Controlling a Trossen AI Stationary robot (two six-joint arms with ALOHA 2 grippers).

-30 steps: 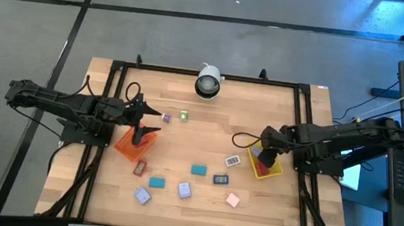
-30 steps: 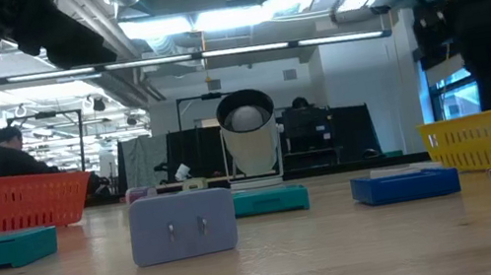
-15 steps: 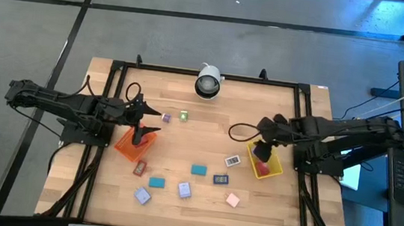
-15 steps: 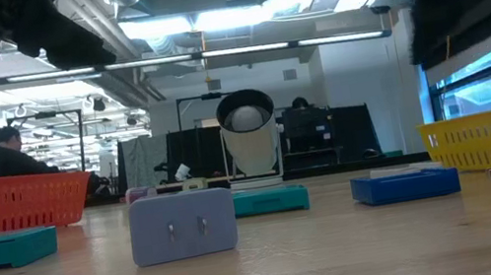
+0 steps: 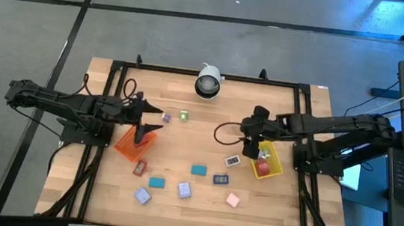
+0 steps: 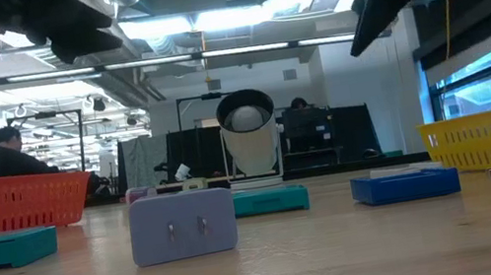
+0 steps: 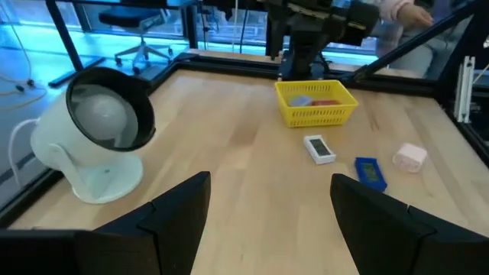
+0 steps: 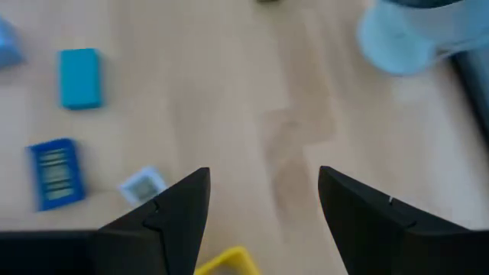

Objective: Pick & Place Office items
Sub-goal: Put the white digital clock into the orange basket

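The right gripper (image 5: 250,138) hangs above the bare wood just beside the yellow tray (image 5: 275,168), on the side toward the table's middle; its fingers (image 8: 177,210) stand spread with nothing between them. Under it lie a white-labelled block (image 5: 232,160), a dark blue block (image 5: 220,180) and a teal block (image 5: 198,170). In the yellow tray sit a red item (image 5: 262,166) and a pale one beside it. The left gripper (image 5: 146,120) waits over the orange tray (image 5: 125,145) at the table's left side, its fingers (image 7: 179,210) also wide apart and empty.

Further office items are scattered over the near half of the table: a pink block (image 5: 233,200), a lavender block (image 5: 184,190), a second teal block (image 5: 157,182), another lavender block (image 5: 141,195) and a small red-brown one (image 5: 139,169). A green piece (image 5: 184,116) and a tiny purple piece (image 5: 166,117) lie closer to the white lamp-like device (image 5: 207,81) at the far edge.
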